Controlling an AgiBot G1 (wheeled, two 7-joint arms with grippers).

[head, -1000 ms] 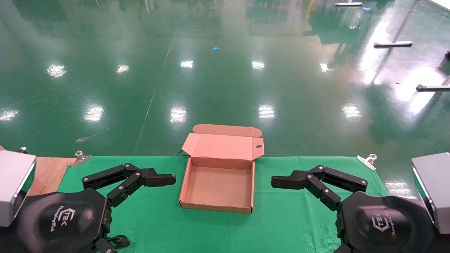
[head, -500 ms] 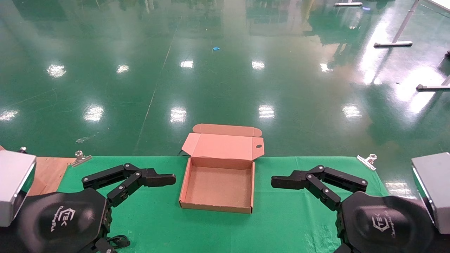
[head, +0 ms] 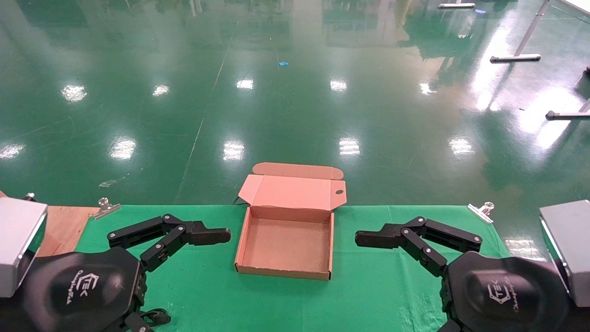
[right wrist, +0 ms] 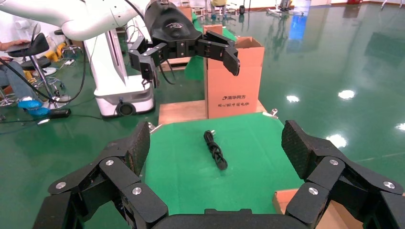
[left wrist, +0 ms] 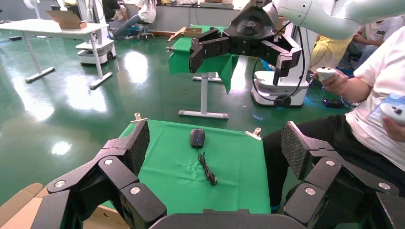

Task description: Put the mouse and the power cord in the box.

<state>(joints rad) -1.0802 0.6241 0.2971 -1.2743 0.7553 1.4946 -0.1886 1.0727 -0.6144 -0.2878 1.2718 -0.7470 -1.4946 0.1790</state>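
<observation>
Currently I see both claws spread wide, holding nothing: left gripper (head: 216, 236) left of the box (head: 286, 244), right gripper (head: 368, 240) right of it. Box lid open. Mouse (left wrist: 197, 137) and power cord (right wrist: 215, 150) lie on the green cloth (head: 368, 290).

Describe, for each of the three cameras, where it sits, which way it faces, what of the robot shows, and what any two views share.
Head view: from the robot's head, looking forward and down at the open, empty box; left gripper and right gripper flank it.
Left wrist view: on the left arm, facing across the table toward the mouse; its own open fingers frame it.
Right wrist view: on the right arm, facing the power cord; own open fingers frame it.
Shared: each wrist view shows the opposite gripper and the green cloth.
</observation>
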